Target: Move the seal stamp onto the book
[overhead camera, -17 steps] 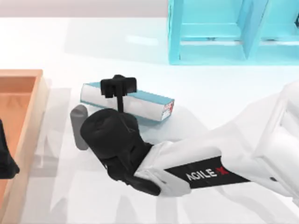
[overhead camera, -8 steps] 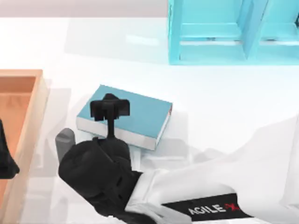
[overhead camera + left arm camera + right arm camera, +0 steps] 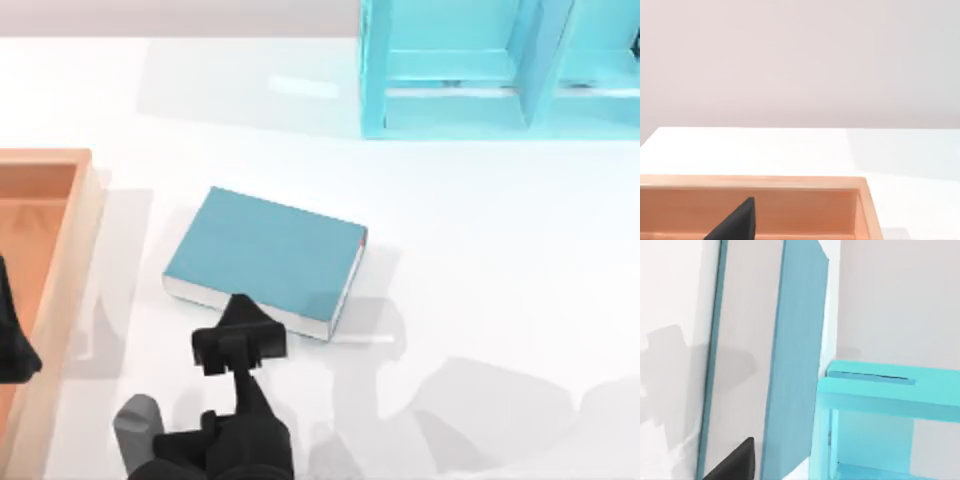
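1 book lies flat, long axis running left-right, slightly tilted; right gripper fingers' state unclear.

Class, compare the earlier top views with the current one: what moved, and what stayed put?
The right gripper pulled back off the book toward the table's near edge, uncovering the cover. The book, tipped on edge a second ago, now lies flat. The cyan shelf unit and wooden tray stayed put.

Bright, even light; soft grey shadows on table.
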